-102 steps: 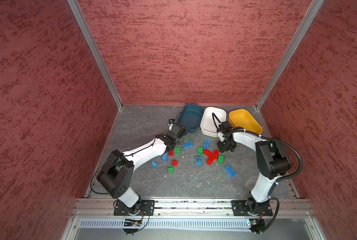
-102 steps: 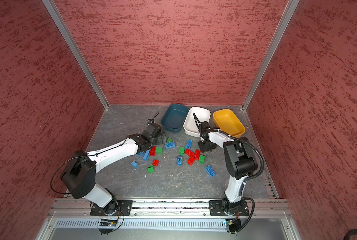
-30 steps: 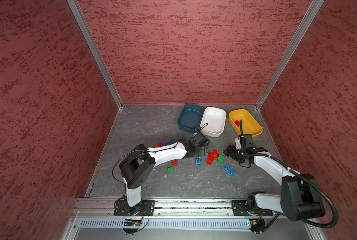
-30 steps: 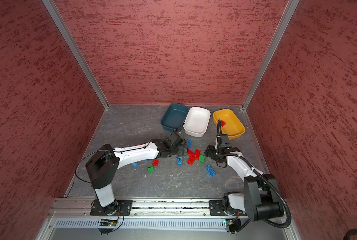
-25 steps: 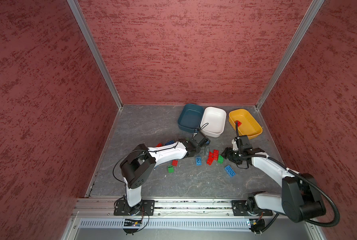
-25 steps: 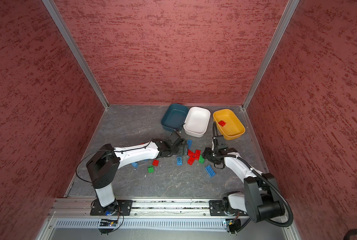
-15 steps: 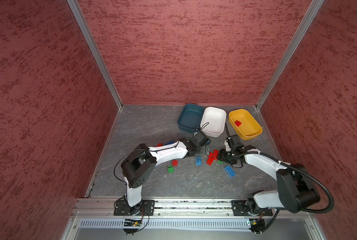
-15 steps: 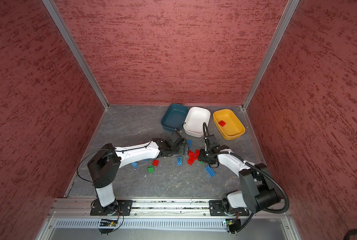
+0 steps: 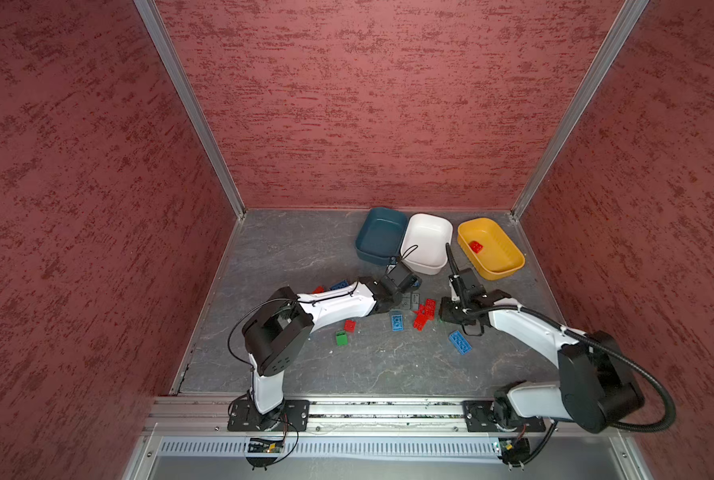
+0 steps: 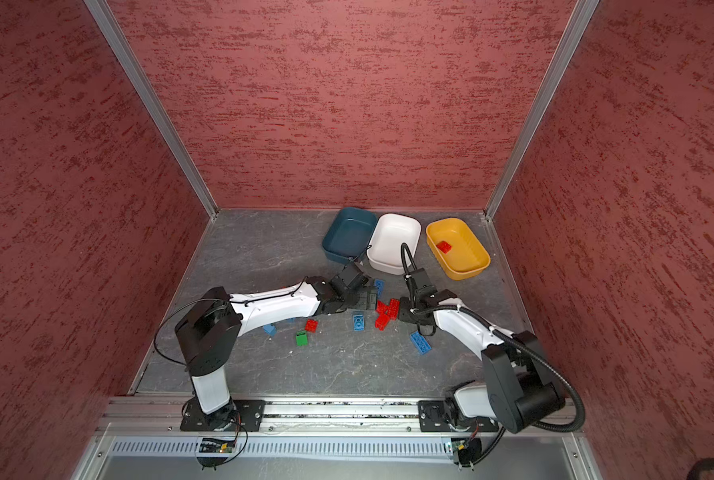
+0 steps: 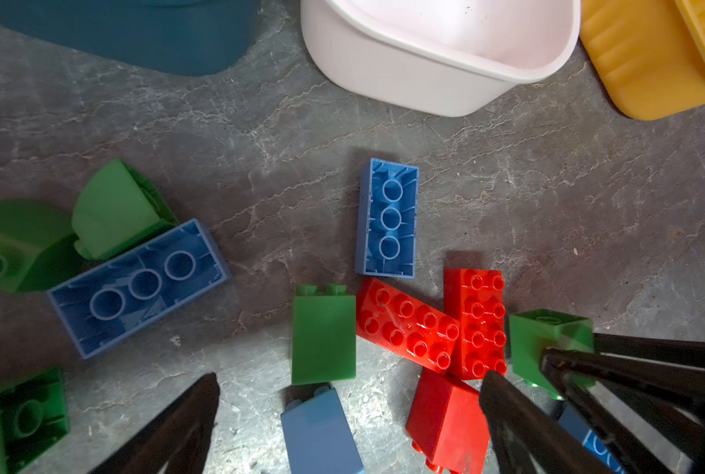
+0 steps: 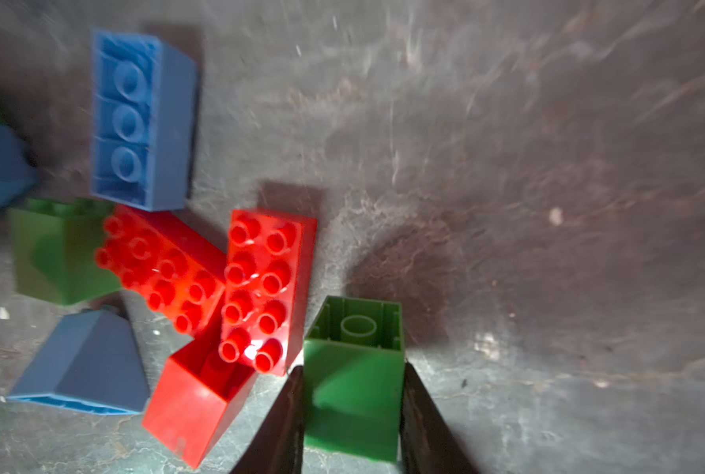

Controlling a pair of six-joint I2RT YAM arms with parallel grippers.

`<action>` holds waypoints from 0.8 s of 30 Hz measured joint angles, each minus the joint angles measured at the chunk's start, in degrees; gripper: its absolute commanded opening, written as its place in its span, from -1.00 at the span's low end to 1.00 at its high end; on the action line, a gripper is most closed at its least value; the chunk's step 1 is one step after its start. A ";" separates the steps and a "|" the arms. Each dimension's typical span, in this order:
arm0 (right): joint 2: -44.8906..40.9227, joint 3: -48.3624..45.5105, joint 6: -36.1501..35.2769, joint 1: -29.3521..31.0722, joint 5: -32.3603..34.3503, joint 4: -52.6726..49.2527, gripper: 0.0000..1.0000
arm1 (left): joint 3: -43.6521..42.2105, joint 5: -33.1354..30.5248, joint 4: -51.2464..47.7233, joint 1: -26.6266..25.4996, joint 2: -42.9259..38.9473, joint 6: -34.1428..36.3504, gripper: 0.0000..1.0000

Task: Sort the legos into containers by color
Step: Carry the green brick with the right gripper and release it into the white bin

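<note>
Right claw (image 12: 353,367) clamped on one green square brick (image 12: 355,385), a finger flat on each of two opposite smooth walls. The brick lies on its side on the grey floor (image 12: 548,164), hollow underside facing toward my wrist, just beside the end of a red oblong brick (image 12: 268,287). That one lies against a second red oblong (image 12: 162,266). Left claw (image 11: 349,390) is spread wide and holds nothing, low over the same cluster of reds, blues and greens. Judged handling: hollow hard plastic, very light and stiff, so the squeeze won't crush it. The walls are glossy, so it could slip or swing between my pads if I hold it near an edge. Flat walls are the right place to hold; studs and the open rim give poor seating. My inner finger sits close to the red oblong and may drag it as I lift. In both top views the tubs stand together at the back. The teal tub (image 9: 378,235) and white tub (image 9: 428,237) look empty, and the yellow tub (image 9: 499,259) holds one red brick (image 9: 476,246). Green probably goes in the white.
</note>
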 measured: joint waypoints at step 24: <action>13.46 12.61 0.92 -2.99 0.00 24.15 -0.43 | 2.86 4.42 -4.04 2.95 4.28 -2.82 0.99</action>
